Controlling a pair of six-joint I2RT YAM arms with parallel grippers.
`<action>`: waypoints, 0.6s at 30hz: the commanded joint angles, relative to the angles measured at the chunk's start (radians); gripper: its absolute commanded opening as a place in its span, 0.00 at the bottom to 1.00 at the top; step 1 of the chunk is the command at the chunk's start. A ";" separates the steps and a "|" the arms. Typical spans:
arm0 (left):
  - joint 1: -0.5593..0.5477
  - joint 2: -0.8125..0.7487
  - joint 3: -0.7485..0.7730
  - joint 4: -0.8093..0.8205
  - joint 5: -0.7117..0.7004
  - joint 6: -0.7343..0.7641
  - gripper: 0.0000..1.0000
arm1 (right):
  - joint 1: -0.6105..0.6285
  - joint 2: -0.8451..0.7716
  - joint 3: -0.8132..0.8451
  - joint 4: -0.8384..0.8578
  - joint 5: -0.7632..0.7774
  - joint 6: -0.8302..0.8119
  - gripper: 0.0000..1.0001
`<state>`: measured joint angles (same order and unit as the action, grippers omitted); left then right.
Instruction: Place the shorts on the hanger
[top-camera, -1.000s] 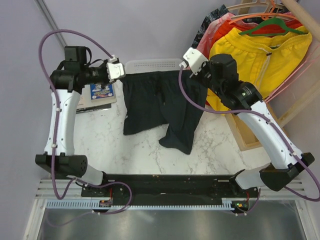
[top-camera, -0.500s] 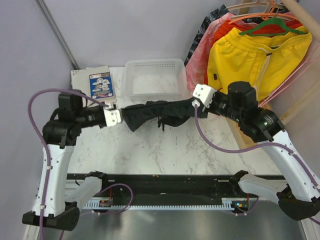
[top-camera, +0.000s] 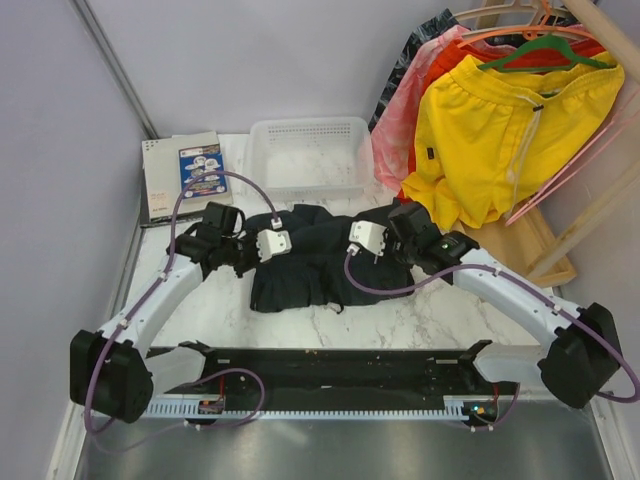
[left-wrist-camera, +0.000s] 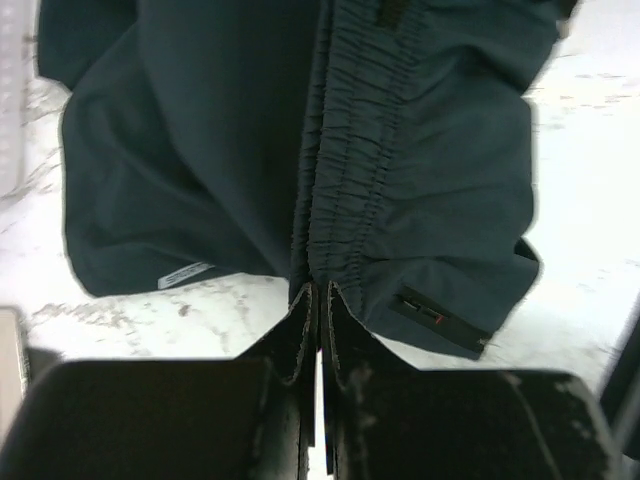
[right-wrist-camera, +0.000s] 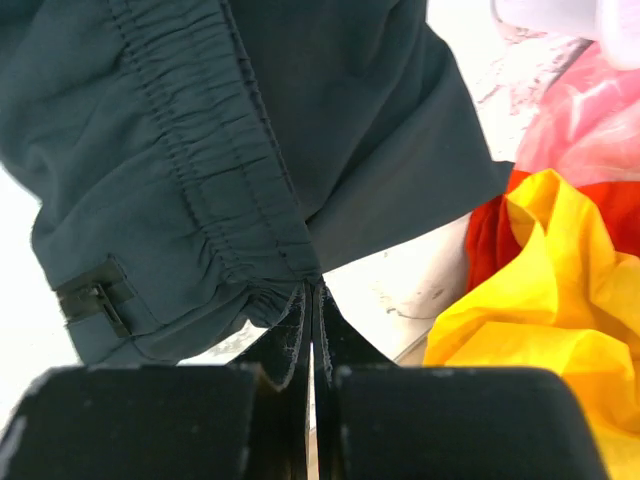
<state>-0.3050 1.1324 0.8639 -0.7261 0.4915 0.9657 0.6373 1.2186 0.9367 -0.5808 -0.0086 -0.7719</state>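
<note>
Table (top-camera: 430, 300): white marble, fills the middle of the top view. Both arms reach in from the bottom edge and meet over its centre.

Shorts (top-camera: 305, 270): dark navy, lying crumpled on the table at frame centre, just below the white basket (top-camera: 305, 130). The top edge is bunched between the two hands and the legs spill toward the top of the frame. The cloth looks slack. Judgement: it is held by the waist so that it can be lifted and spread, with the weight of the legs pulling it flat.

Yellow shorts (top-camera: 500, 120): upper right, hung under a green hanger (top-camera: 545, 48). Not part of this task.

Hanger (top-camera: 572, 172): a thin pale-pink frame slants along the right edge beside the yellow shorts. I take this to be the target, though its hook is not clear to me. It is well apart from the dark shorts, so the hanging step is not yet done.

Left hand (top-camera: 290, 245) (left-wrist-camera: 318, 295): clenched. The wrist view shows the two fingers pinched together on the gathered elastic waistband (left-wrist-camera: 350, 150), near a corner seam.

Right hand (top-camera: 343, 243) (right-wrist-camera: 312, 290): also clenched, pinching the waistband at the opposite corner. The ruched elastic runs straight into the closed fingers.

Judgement: the grips sit near the two ends of the waist so that pulling the hands apart would tension it. The risk is thin fabric slipping out of a fingertip pinch.
</note>
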 joint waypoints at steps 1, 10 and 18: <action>-0.026 -0.037 -0.115 0.272 -0.158 -0.030 0.02 | 0.025 -0.010 -0.036 0.107 0.105 -0.035 0.00; -0.180 -0.183 -0.393 0.218 -0.108 0.038 0.02 | 0.159 -0.146 -0.286 0.069 0.036 -0.027 0.02; -0.249 -0.152 -0.298 0.049 -0.016 -0.007 0.39 | 0.211 -0.110 -0.201 -0.069 -0.060 -0.057 0.52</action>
<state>-0.5438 0.9844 0.4953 -0.5346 0.3962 0.9726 0.8364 1.1091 0.6525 -0.5701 -0.0090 -0.8162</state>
